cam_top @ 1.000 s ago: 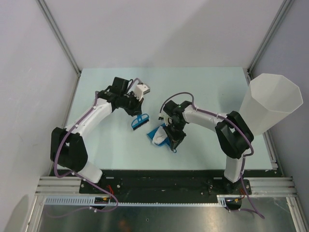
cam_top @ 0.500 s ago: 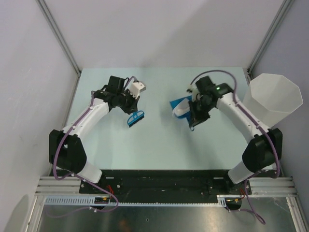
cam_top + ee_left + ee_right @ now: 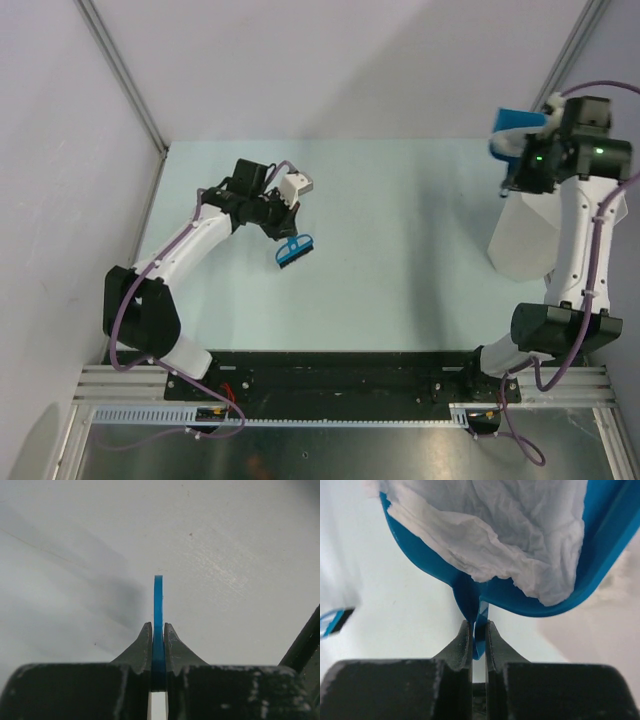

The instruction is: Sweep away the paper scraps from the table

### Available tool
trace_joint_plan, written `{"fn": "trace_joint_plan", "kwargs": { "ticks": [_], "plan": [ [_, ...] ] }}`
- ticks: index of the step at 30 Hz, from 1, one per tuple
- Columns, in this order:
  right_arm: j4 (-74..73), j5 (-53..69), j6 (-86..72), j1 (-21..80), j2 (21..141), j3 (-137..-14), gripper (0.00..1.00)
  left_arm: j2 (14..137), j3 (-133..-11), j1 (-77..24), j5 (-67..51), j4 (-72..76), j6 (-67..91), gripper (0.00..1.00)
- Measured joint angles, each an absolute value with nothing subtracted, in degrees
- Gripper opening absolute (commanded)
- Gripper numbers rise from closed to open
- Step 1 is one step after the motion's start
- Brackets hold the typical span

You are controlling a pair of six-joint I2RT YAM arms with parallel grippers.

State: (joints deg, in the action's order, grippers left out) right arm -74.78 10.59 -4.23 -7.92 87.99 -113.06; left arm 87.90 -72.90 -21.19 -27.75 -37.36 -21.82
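Right gripper (image 3: 479,626) tight on dustpan (image 3: 520,602) of paper scraps (image 3: 520,530), left gripper (image 3: 158,628) tight on brush (image 3: 158,597).

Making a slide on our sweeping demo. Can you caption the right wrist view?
Right end effector grips a blue dustpan loaded with crumpled white paper scraps.
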Motion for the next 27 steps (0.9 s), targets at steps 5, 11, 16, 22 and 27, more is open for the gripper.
{"fn": "trace_joint_plan", "kwargs": {
  "ticks": [5, 11, 16, 22, 27],
  "plan": [
    [-76.0, 2.4, -4.2, -18.0, 86.7, -114.9, 0.00, 88.0, -72.9, -23.0, -28.5, -37.3, -21.8, 0.00],
    [-76.6, -18.3, -1.6, -18.0, 85.5, -113.9, 0.00, 88.0, -72.9, -23.5, -29.0, -37.1, -21.8, 0.00],
    [-74.4, -35.0, 6.1, -13.8, 82.3, -107.3, 0.00, 88.0, -72.9, -23.5, -29.2, -37.0, -21.9, 0.00],
    [-65.9, -48.6, 24.5, -4.5, 76.0, -91.4, 0.00, 88.0, -72.9, -23.5, -30.3, -36.9, -21.9, 0.00],
    [-57.4, -55.6, 39.1, -1.0, 73.1, -84.3, 0.00, 88.0, -72.9, -23.5, -30.3, -36.9, -21.9, 0.00]
  ]
}}
